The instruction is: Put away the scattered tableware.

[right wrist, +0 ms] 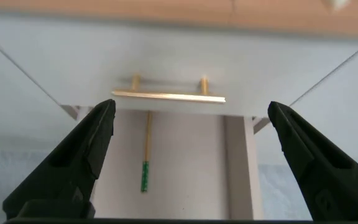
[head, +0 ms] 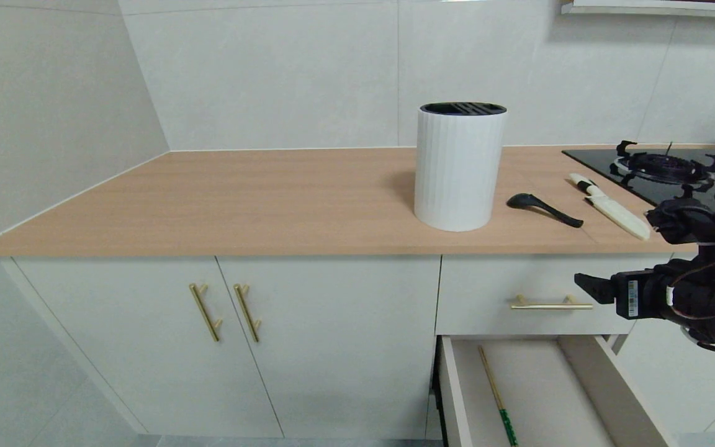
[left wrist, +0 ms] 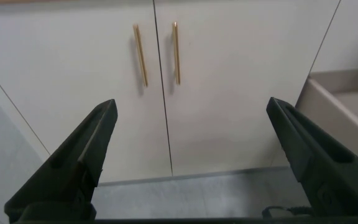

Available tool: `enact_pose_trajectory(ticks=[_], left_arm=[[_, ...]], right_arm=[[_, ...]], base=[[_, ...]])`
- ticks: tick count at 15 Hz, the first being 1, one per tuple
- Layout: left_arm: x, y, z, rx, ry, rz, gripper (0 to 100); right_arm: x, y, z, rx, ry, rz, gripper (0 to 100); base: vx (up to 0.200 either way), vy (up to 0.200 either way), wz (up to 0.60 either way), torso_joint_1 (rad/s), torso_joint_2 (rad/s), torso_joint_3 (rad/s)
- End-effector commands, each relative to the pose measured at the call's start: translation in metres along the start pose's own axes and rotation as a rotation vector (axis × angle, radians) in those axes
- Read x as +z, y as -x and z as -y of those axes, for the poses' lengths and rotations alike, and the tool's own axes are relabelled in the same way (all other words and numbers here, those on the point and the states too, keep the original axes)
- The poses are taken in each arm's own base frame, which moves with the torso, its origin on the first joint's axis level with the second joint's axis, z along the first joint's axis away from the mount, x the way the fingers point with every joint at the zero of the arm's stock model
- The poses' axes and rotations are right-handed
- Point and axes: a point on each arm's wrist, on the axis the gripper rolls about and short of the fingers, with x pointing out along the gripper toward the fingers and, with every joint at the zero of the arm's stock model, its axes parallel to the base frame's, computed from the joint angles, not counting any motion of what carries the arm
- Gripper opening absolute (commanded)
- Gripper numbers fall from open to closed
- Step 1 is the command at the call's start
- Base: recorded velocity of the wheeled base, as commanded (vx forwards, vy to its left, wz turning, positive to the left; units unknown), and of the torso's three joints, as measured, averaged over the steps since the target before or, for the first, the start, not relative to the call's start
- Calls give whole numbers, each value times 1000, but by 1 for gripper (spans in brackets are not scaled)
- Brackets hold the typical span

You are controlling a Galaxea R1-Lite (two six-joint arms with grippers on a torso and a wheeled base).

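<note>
Black spoon (head: 544, 210) and white knife (head: 609, 206) loose on the table (head: 270, 198), beside the white holder (head: 460, 166); chopstick (head: 497, 397) in the open drawer (head: 450, 385). Right claw (right wrist: 191, 109) wide, empty, squared to the upper handle (right wrist: 168, 96), seemingly for pulling; left claw (left wrist: 191, 106) wide, empty.

The worktop (head: 270, 198) looks like matt wood grain. The holder (head: 460, 174) is ribbed matt white, seemingly plastic. The spoon (head: 547, 209) is glossy black plastic, and the knife (head: 612, 210) smooth cream. The handle (head: 551, 305) is brass-coloured metal, and the hob (head: 593, 155) glossy black glass.
</note>
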Motion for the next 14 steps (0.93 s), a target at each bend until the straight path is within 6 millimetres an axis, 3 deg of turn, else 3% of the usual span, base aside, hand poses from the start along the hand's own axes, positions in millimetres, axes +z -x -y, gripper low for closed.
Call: enact_pose_trajectory(ticks=[1, 8, 14], left_arm=[[0, 0, 0, 0, 0, 0, 100], [0, 0, 0, 0, 0, 0, 100], [0, 0, 0, -1, 0, 0, 100]], right_arm=[[0, 0, 0, 0, 0, 0, 100], [-1, -1, 0, 1, 1, -6, 100], [-2, -2, -1, 7, 4, -9, 100]], base=[[0, 0, 0, 198, -486, -295], [0, 0, 0, 199, -460, -266], [0, 0, 0, 25, -51, -29]])
